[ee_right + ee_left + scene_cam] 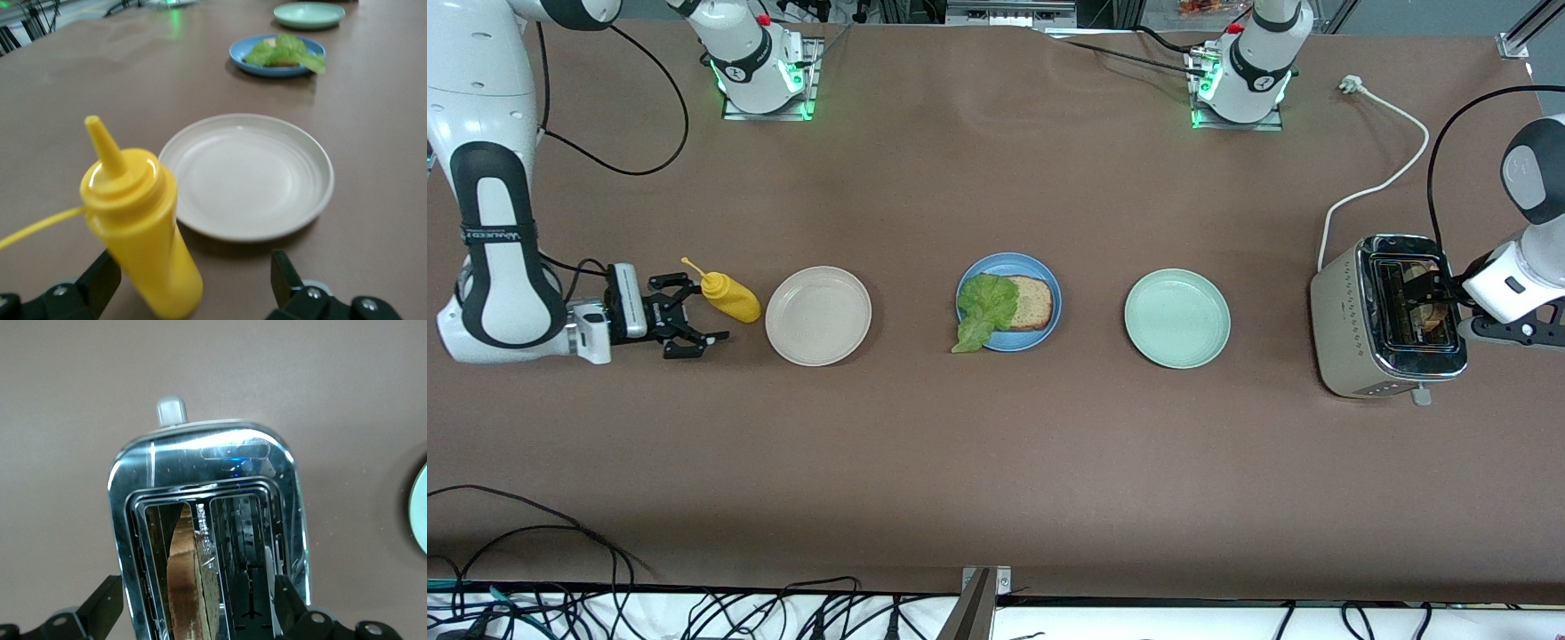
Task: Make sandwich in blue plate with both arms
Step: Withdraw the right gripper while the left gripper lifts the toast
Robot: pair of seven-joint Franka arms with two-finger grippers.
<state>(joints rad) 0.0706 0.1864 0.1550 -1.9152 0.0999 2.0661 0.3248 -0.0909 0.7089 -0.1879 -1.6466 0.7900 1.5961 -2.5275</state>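
Bread in toaster: I saw the second slice [190,587] standing on edge in one slot of the toaster [1392,316], at the left arm's end of the table. I judged it light, stiff and brittle at the crust, so a hard squeeze could crumble it.
Where to grip: I judged the best hold was across the flat faces at the exposed top edge, with gentle pressure and a straight lift out of the slot.
Left gripper: the left gripper [197,617] hung over the toaster with its fingers spread wide and holding nothing. The slice's top edge lay between the two fingers, not yet touched as far as I could tell.
Blue plate: the blue plate [1049,280] sat mid-table between the beige plate [818,316] and the pale green plate [1176,318]. It held one toast slice [1032,302] with a lettuce leaf [983,311] draped over it and hanging past the rim.
Lettuce handling: I judged it soft, floppy and easy to drag off.
Right gripper: the right gripper [685,318] was spread open beside the yellow squeeze bottle [731,298], which stood free between its fingers, near the beige plate at the right arm's end.
Gap to go: the plate was well apart from both grippers.
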